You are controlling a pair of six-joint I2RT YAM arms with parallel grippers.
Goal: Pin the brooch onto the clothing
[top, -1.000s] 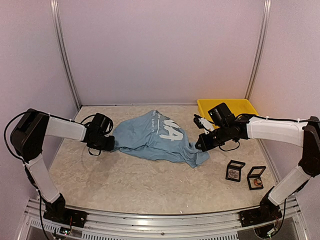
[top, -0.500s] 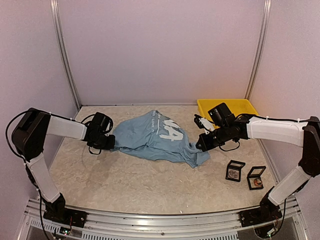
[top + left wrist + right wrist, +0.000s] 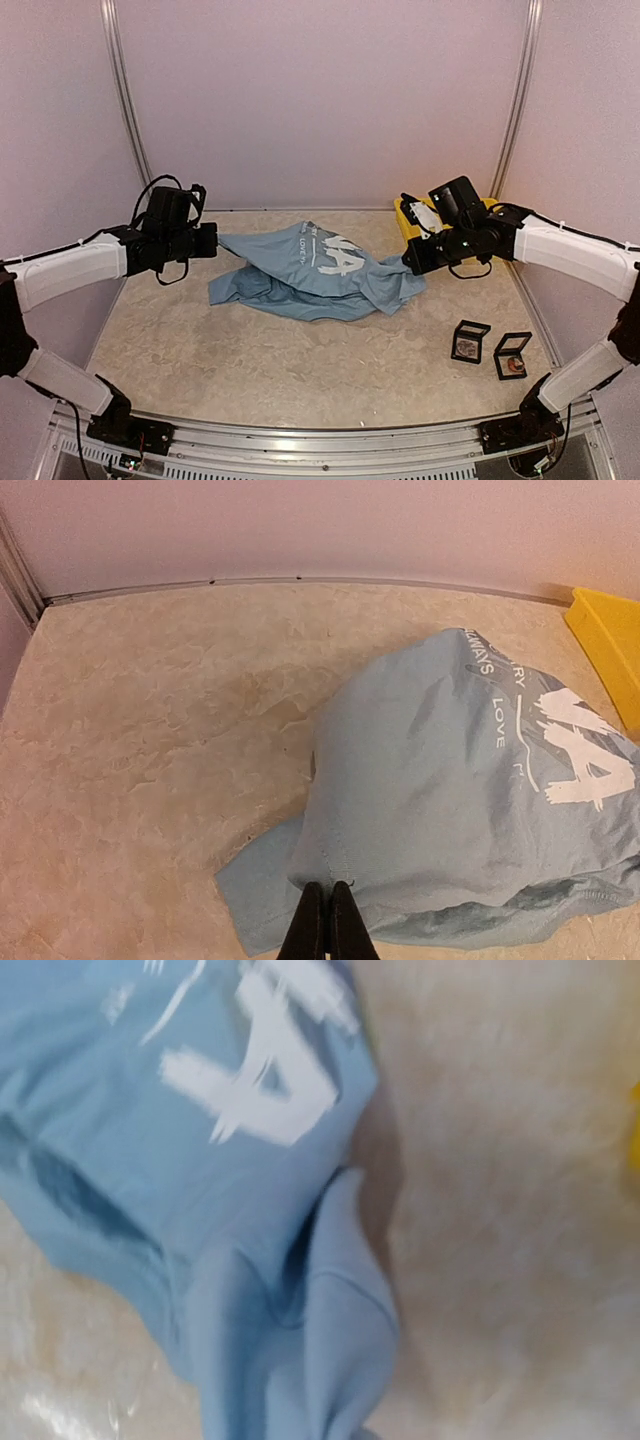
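Note:
The clothing (image 3: 315, 270), a light blue T-shirt with white lettering, is held up at its ends by both arms, partly still on the table. My left gripper (image 3: 214, 243) is shut on its left edge; in the left wrist view the black fingertips (image 3: 327, 890) pinch a fold of the clothing (image 3: 460, 800). My right gripper (image 3: 408, 264) is at the shirt's right end, shut on the cloth. In the right wrist view the clothing (image 3: 250, 1290) covers the fingers. Two small open black boxes (image 3: 470, 341) (image 3: 512, 354) lie at the front right, each with a brooch inside.
A yellow tray (image 3: 500, 208) stands at the back right, partly behind the right arm; its corner (image 3: 610, 650) shows in the left wrist view. Walls close in the table at the back and on both sides.
Both arms have risen. The left gripper closed on the shirt's left edge and lifted it up. The right lifted the right end, and the shirt is now partly off the table.

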